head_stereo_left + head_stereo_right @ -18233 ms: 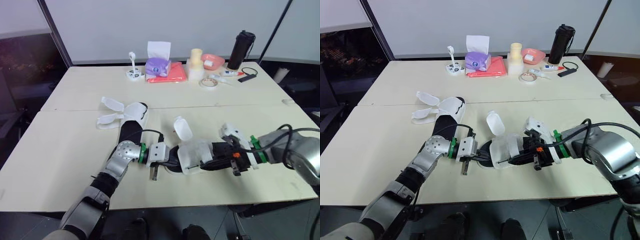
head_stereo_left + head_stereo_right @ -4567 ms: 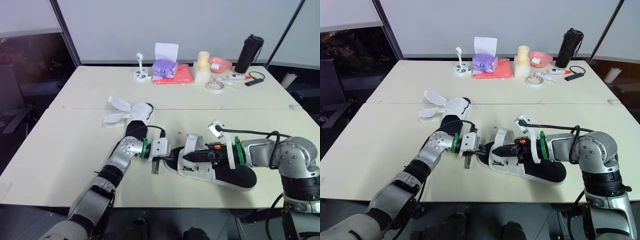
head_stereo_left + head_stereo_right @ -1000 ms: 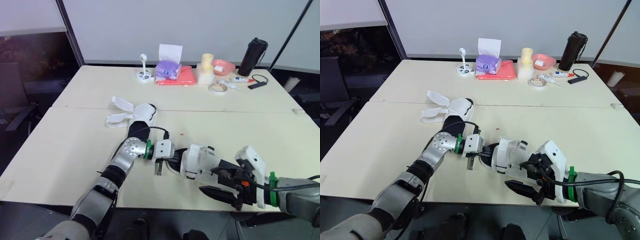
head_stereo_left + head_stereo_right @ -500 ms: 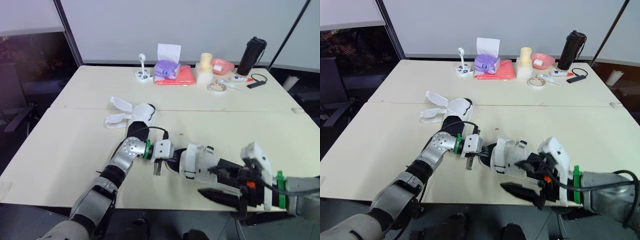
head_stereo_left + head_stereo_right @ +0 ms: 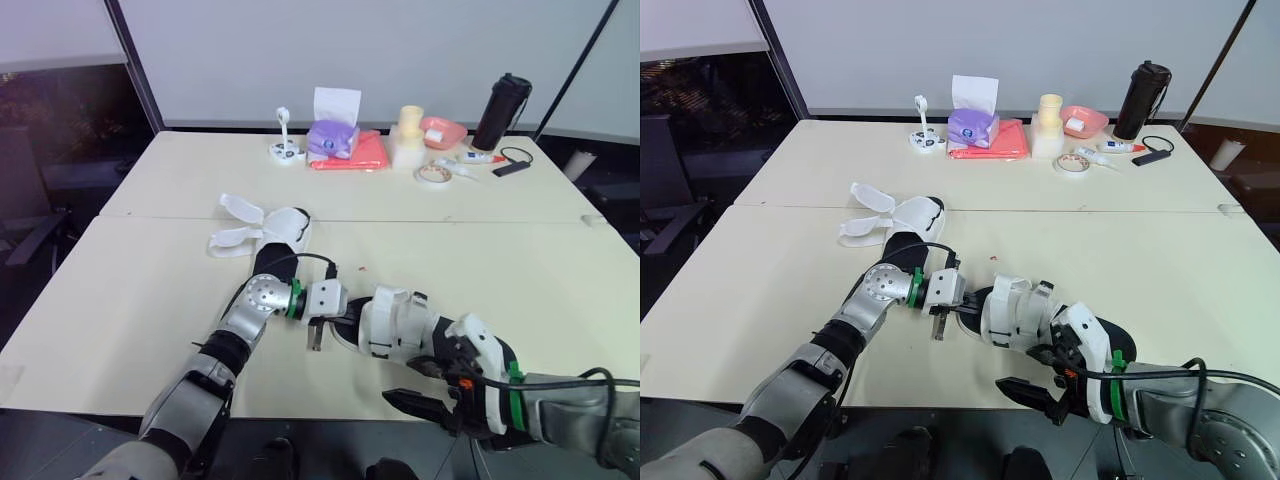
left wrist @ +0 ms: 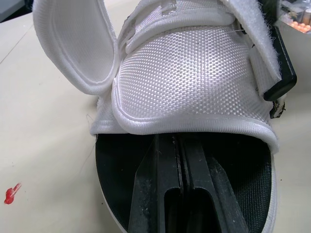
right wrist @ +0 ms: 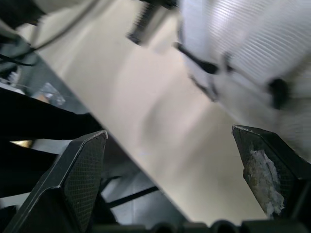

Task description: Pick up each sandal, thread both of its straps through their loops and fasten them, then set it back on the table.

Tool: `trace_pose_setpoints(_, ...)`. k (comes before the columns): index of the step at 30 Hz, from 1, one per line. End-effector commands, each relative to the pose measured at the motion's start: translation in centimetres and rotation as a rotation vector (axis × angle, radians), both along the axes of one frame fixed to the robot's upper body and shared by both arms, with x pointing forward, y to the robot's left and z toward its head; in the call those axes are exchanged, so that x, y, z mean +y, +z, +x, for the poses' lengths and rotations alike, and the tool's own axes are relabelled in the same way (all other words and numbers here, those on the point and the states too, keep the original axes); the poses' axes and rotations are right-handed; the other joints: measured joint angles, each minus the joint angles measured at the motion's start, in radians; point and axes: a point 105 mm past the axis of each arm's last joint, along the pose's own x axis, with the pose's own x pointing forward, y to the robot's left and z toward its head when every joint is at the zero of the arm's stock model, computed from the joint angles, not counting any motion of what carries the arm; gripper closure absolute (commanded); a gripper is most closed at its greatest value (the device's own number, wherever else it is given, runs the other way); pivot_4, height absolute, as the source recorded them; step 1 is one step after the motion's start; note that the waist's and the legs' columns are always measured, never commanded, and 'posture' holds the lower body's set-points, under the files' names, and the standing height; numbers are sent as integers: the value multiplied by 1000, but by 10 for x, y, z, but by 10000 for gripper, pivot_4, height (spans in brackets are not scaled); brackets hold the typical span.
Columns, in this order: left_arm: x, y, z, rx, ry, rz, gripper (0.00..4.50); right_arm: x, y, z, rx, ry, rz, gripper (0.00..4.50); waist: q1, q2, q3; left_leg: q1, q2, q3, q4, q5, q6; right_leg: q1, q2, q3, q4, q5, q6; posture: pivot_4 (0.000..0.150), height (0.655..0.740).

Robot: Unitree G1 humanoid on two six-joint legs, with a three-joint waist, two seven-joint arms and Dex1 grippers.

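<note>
Up close, L fingers (image 6: 163,160) together on sandal (image 6: 194,73) footbed (image 6: 112,191).

The white-strapped, black-soled sandal (image 5: 397,322) is lying near the pale wooden counter's (image 5: 140,290) front edge. The left end effector (image 6: 179,150) is sitting at its 9 o'clock and the right end effector (image 5: 425,385) at its 5 o'clock. The second white-strapped sandal (image 5: 272,233) is lying at its 10 o'clock.

Pale desk (image 5: 140,290), two tops meeting at a seam. Red cloth (image 5: 355,158) at the far edge; just left of it a small white stand (image 5: 287,152), right of it a cream stack (image 5: 406,148), pink bowl (image 5: 447,131), tape roll (image 5: 433,174), then black bottle (image 5: 500,100). Nearer than the cloth, open-strapped sandal (image 5: 270,232); nearer still, second sandal (image 5: 395,322).
</note>
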Motion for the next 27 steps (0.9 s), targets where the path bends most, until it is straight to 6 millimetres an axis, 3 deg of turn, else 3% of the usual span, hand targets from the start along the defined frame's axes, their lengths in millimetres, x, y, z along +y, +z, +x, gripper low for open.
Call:
trace_pose_setpoints(1,4,-33,-14,87,-30,120,45000,6,6,12,-56,-2,39,649,-2,0,0,0,0,0,0,0,0,0,0,0,0,0,0,1500,7400)
trace_pose_setpoints(16,5,-33,-14,85,-26,121,45000,22,13,20,-111,53,37,649,-4,1,0,1,-1,0,0,0,0,-1,1,0,3,0,0,1500,7400)
trace_pose_setpoints(27,5,-34,-14,84,-24,119,45000,10,26,14,-165,34,-26,649,-2,1,0,1,-1,0,0,0,0,-1,0,0,3,0,0,1500,7400)
